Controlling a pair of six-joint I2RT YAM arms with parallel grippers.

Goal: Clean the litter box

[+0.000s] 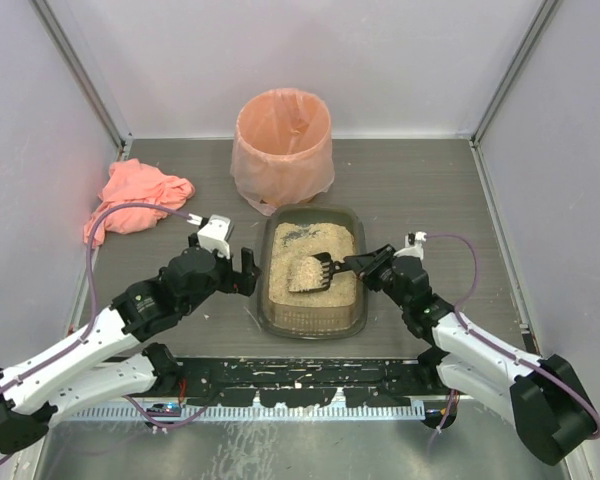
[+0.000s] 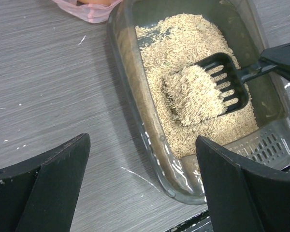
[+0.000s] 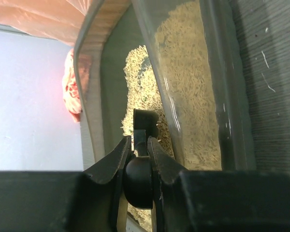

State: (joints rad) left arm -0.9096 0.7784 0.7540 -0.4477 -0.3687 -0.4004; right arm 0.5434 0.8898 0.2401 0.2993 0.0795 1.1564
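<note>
While the right claw (image 1: 363, 264) is clenched on the handle of a black scoop (image 1: 310, 272) heaped with granules, the litter box (image 1: 312, 326) is found between both claws, its wall just beside the released left claw (image 1: 247, 272). A peach-lined bin (image 1: 283, 150) is set beyond them, a pink cloth (image 1: 138, 195) farther left.

white arms (image 1: 80, 345), black joints (image 1: 140, 300); seemingly mauve cables (image 1: 140, 206)
</note>
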